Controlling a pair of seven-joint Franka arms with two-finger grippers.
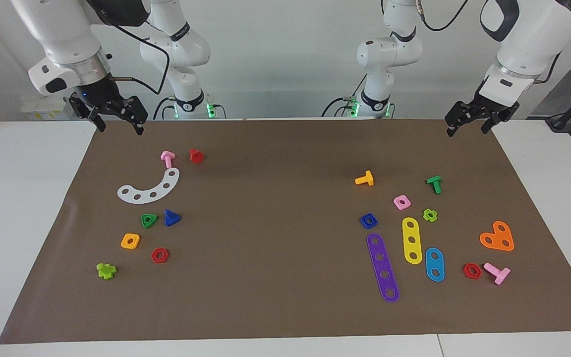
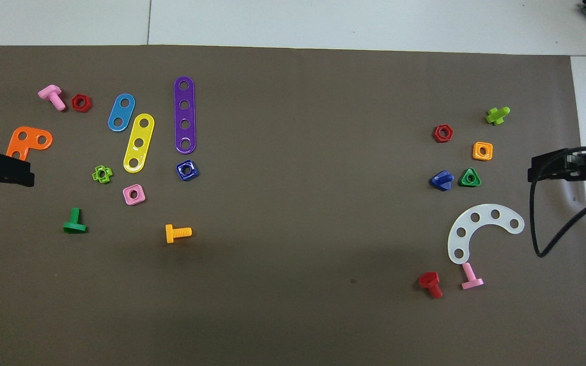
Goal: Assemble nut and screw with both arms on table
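Observation:
The dark blue square nut (image 1: 369,220) (image 2: 187,170) lies flat on the brown mat of the table (image 1: 285,277), toward the left arm's end, beside the end of a purple strip. The dark blue screw (image 1: 171,218) (image 2: 441,180) rests on its triangular head toward the right arm's end, beside a green triangular nut. My left gripper (image 1: 466,130) (image 2: 24,174) hangs open and empty over the middle of the mat's edge at its own end. My right gripper (image 1: 120,129) (image 2: 541,170) hangs open and empty over the middle of the edge at its end. Both arms wait, well apart from the parts.
Near the nut lie a purple strip (image 2: 184,115), yellow strip (image 2: 139,143), blue strip (image 2: 121,112), pink square nut (image 2: 134,194), orange screw (image 2: 178,233) and orange plate (image 2: 29,142). Near the screw lie a green triangular nut (image 2: 469,178), orange square nut (image 2: 482,151), red hex nut (image 2: 442,133) and white arc (image 2: 481,231).

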